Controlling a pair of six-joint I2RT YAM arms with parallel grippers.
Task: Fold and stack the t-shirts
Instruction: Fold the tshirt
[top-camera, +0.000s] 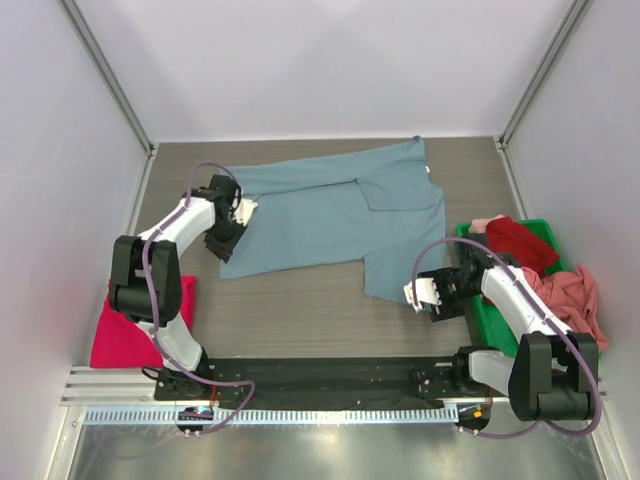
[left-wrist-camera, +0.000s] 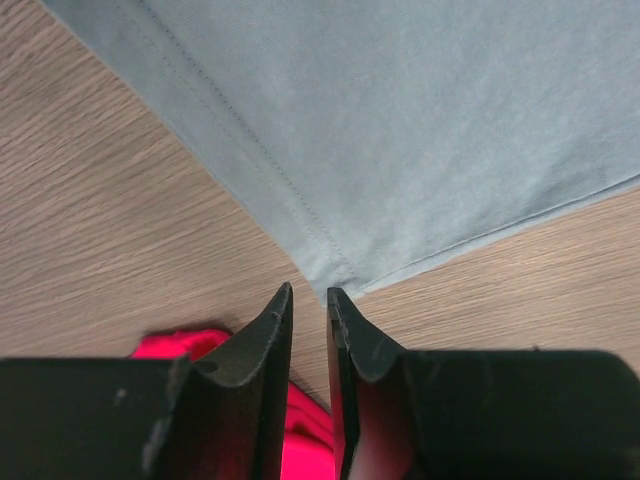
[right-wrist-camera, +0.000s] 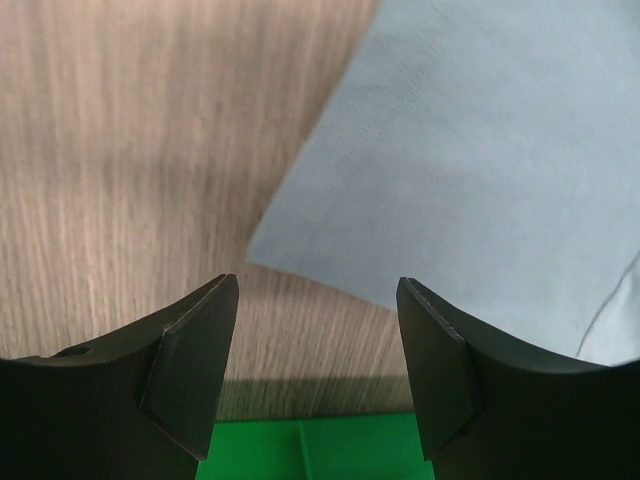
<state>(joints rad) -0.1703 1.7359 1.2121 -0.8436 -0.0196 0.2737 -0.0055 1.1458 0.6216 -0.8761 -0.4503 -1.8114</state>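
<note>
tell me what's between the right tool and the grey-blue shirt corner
Only bare wooden table; the right wrist view shows a strip of it between the open right tool and the grey-blue shirt.

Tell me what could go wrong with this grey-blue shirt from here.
The left hand is nearly shut with the corner of the grey-blue shirt just beyond its tips; it may pinch nothing.
The right hand is open near another corner beside the green bin; a drag could snag there.
</note>
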